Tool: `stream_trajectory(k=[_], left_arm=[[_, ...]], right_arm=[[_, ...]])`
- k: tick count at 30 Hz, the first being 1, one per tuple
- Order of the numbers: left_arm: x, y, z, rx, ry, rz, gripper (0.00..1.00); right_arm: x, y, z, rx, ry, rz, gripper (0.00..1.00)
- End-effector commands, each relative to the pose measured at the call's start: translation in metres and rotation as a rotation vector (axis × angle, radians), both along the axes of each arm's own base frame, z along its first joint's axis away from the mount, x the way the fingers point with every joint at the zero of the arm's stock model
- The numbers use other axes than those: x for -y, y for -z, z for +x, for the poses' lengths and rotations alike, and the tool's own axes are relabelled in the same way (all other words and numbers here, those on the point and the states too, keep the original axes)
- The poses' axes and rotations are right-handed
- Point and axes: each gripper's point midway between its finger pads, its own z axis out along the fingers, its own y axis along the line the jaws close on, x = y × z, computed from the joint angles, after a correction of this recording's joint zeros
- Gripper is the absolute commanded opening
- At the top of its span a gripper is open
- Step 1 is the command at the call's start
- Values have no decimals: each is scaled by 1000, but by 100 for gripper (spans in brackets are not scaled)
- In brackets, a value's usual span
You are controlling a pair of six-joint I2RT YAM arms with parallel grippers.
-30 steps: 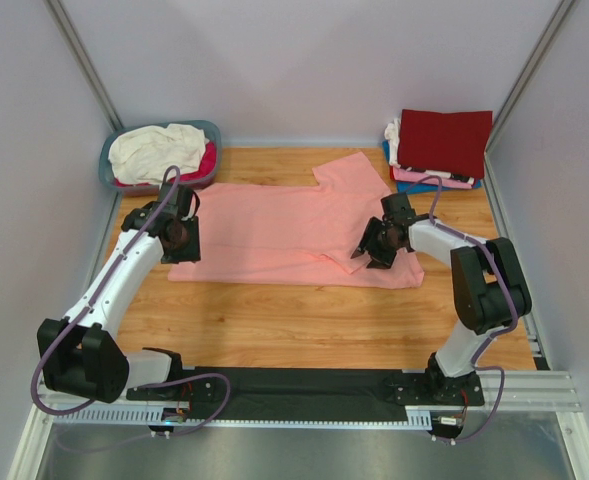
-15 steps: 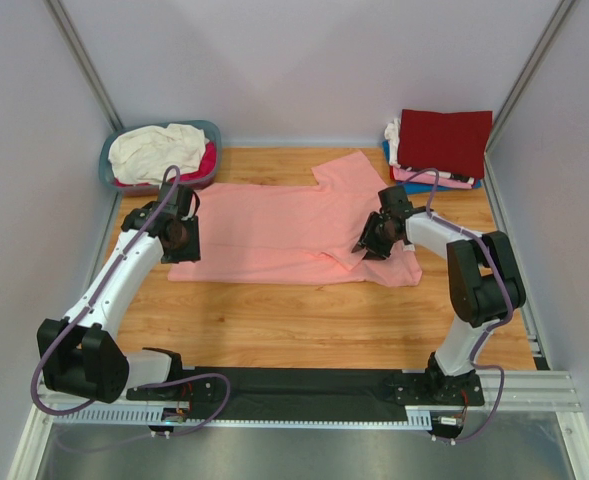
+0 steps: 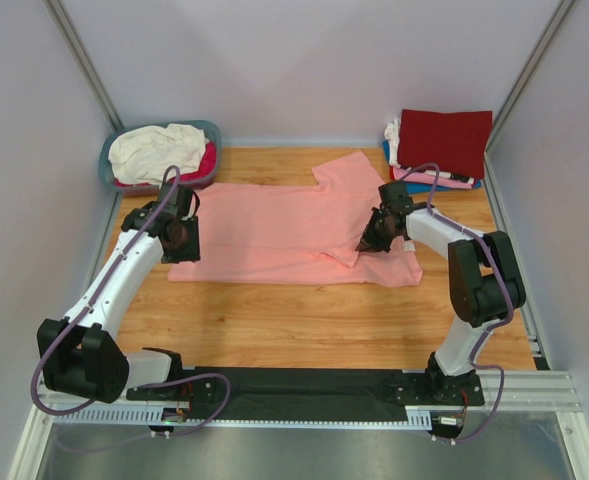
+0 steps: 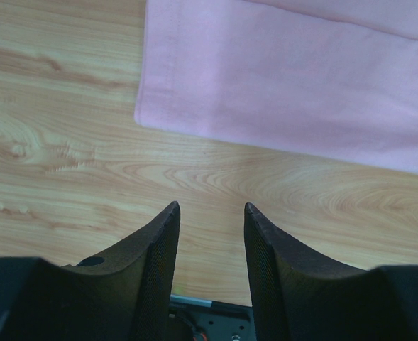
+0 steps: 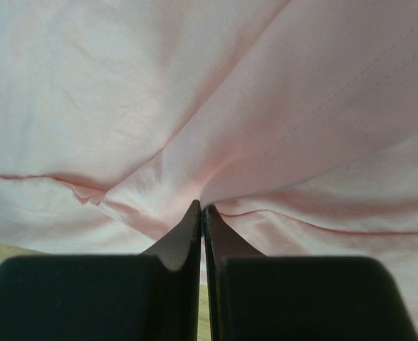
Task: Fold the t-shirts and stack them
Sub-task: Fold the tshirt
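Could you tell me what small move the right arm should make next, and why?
Probably lift slightly: the right gripper is shut on a pinched fold of the salmon-pink t-shirt, which otherwise lies flat, so raising it helps smooth out the rumpled part.

t-shirt (image 3: 274, 225) central, basket (image 3: 105, 168) back-left, folded stack (image 3: 444, 140) back-right

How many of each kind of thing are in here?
Salmon-pink cloth t-shirt spread flat: 1
Stack of folded t-shirts, dark red on top: 1
Blue-grey plastic basket of clothes: 1
White robot arms, left and right: 2
Total: 5
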Motion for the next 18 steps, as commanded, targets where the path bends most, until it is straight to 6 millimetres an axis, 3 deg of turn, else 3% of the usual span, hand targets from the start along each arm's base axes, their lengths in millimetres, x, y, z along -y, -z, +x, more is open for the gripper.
stream_trajectory(k=[1, 3, 5, 6, 7, 10, 12, 13, 14, 18], left_arm=[[1, -11, 5, 45, 22, -3, 49], [1, -10, 5, 42, 22, -3, 49], [1, -9, 5, 41, 22, -2, 49], [2, -10, 5, 43, 23, -4, 49], [2, -9, 4, 39, 23, -3, 49], [2, -8, 4, 34, 24, -2, 49], [2, -7, 4, 30, 23, -2, 49], [2, -6, 4, 27, 23, -1, 49], [2, -5, 4, 24, 23, 0, 49], [3, -2, 5, 12, 27, -3, 49]], right_arm=[[-9, -26, 26, 65, -27, 11, 0], [-13, -40, 41, 89, -37, 8, 0], [-14, -35, 50, 74, -47, -7, 0], [-17, -48, 63, 107, -61, -10, 0], [-18, -35, 68, 81, -72, -18, 0], [-28, -46, 93, 102, -119, -8, 16], [-33, -31, 99, 56, -138, -2, 40], [-38, -45, 112, 97, -154, 12, 46], [-39, -40, 116, 92, -160, 8, 55], [-29, -74, 125, 155, -168, -30, 67]])
